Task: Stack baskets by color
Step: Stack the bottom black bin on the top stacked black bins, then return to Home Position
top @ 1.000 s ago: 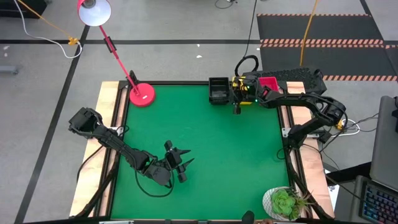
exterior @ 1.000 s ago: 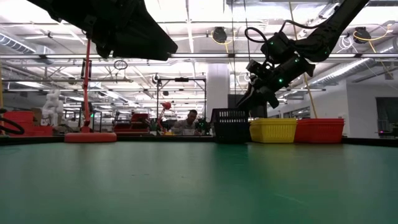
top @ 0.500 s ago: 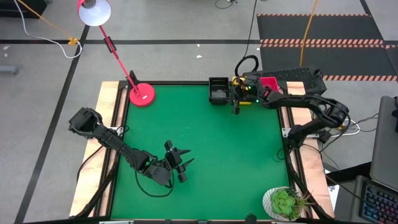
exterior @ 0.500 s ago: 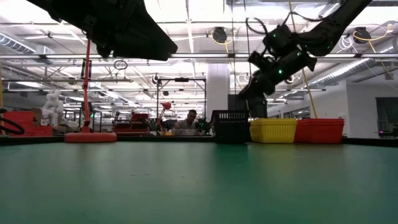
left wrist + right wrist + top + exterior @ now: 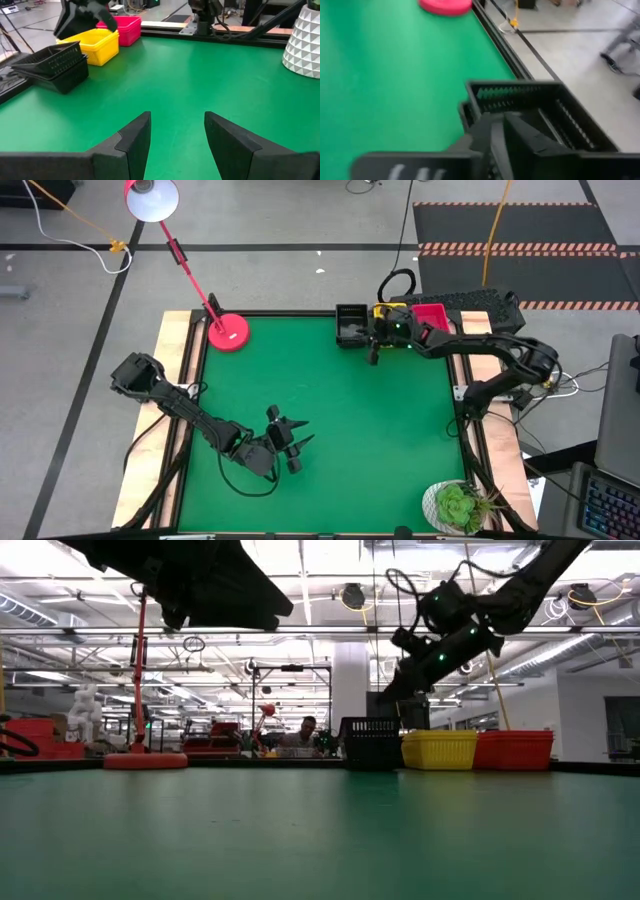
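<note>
Your inventory, largest item first:

1. Tabletop [image 5: 330, 400]: green surface in a dark frame; most of your working area is bare green.

2. Right arm: it reaches in from the right edge to the far edge of the tabletop. Its right tool [image 5: 374, 352] hangs in the air just over the near side of the black stack. In the right wrist view you see its fingers [image 5: 492, 135] drawn together with nothing between them, and the black basket wall lies just beyond their tips.

3. Left arm: it is held well up over the near left part of the tabletop, well apart from all baskets. Its left tool [image 5: 176, 135] has its fingers spread apart, and you see only bare green between them.

4. Lamp base [image 5: 229, 332]: round and red, at the far left corner, with a red stem rising from it.

5. Plant pot [image 5: 303, 42]: white and faceted, at the near right corner.

6. Baskets: you have three stacks side by side along the far edge, right of centre.
 - black stack [image 5: 52, 67]: leftmost, nested, the top basket sitting slightly tilted.
 - yellow stack [image 5: 438, 749]: in the middle, just beside the black.
 - red-pink stack [image 5: 513, 749]: rightmost, touching the yellow
</note>
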`<move>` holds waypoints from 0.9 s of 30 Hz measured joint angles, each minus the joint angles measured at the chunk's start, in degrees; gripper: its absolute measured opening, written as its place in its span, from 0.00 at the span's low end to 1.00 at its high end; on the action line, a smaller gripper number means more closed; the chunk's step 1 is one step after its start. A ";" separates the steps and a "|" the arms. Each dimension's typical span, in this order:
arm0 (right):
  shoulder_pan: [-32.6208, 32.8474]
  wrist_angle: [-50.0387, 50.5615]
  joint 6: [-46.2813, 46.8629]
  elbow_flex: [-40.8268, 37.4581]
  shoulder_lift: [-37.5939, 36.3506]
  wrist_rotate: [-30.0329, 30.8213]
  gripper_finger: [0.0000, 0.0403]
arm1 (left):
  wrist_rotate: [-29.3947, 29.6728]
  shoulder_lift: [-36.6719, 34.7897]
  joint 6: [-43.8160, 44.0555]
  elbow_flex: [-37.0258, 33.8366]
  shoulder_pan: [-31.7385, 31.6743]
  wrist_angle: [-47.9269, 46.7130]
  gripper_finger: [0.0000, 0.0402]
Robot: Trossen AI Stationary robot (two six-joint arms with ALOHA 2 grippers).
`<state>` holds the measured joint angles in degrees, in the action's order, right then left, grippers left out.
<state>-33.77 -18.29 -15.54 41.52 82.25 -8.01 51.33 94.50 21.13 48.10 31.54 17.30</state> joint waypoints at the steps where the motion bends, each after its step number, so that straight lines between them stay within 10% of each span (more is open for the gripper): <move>1: -0.08 -0.59 0.28 0.02 0.95 0.80 0.11 | -0.06 0.00 0.00 0.00 0.03 -0.01 0.47; 14: -1.74 -3.26 1.15 0.02 6.62 2.16 0.02 | -0.06 0.00 -0.47 0.00 -0.01 -0.31 0.47; 27: 7.40 2.49 8.13 0.03 -5.10 -5.75 0.00 | -0.21 -1.30 -4.74 -0.02 -0.01 -1.49 0.47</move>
<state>-26.38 -15.80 -7.41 41.55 77.15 -13.75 51.12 93.20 16.39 48.08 31.53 15.81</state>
